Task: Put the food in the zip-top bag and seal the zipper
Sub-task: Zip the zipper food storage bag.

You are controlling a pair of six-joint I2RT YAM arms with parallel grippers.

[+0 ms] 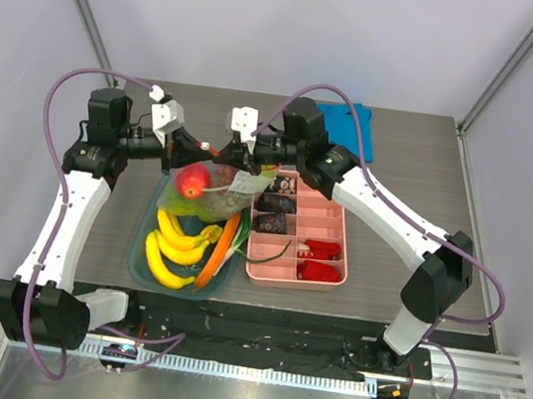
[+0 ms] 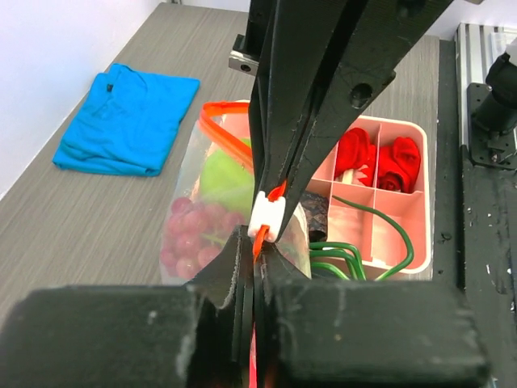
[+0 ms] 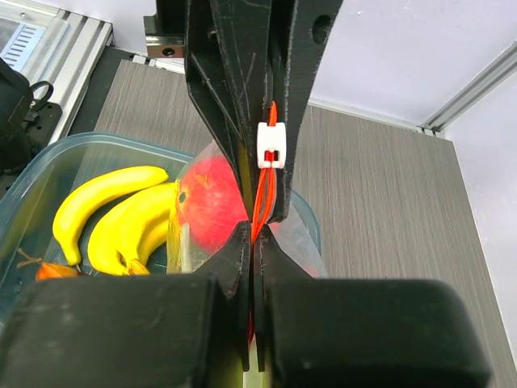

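Task thing: zip-top bag (image 1: 215, 197) held off table between both grippers, hanging over far end of teal tray (image 1: 140, 241).
Inside bag: red fruit (image 3: 212, 202), grape bunch (image 2: 190, 234), green apple (image 2: 226, 179) seen thru plastic; melon not made out.
L gripper (image 2: 254, 259): fingers pressed together, pinching zipper (image 2: 222, 129) strip.
R gripper (image 3: 253, 246): same, pinched on strip; tips almost meeting L's.
Key relation: zipper long axis runs L-to-R between the tips, approx level, bag dangling below. White slider (image 3: 271, 145) on strip between the two sets of tips, just beside both; can't tell which one grips it.
Open part: in left wrist view, strip loops apart beyond R's tips, so mouth prob. unsealed on that side.
Next move (guess): one gripper anchors, other drags slider along strip toward open end; R arm nearer that end.
In the way: fingers crowd each other, little room to slide. Bananas (image 3: 121, 218) and carrot (image 1: 222, 248) right below; pink compartment tray (image 1: 345, 262) just beside; blue cloth (image 2: 129, 117) well apart.
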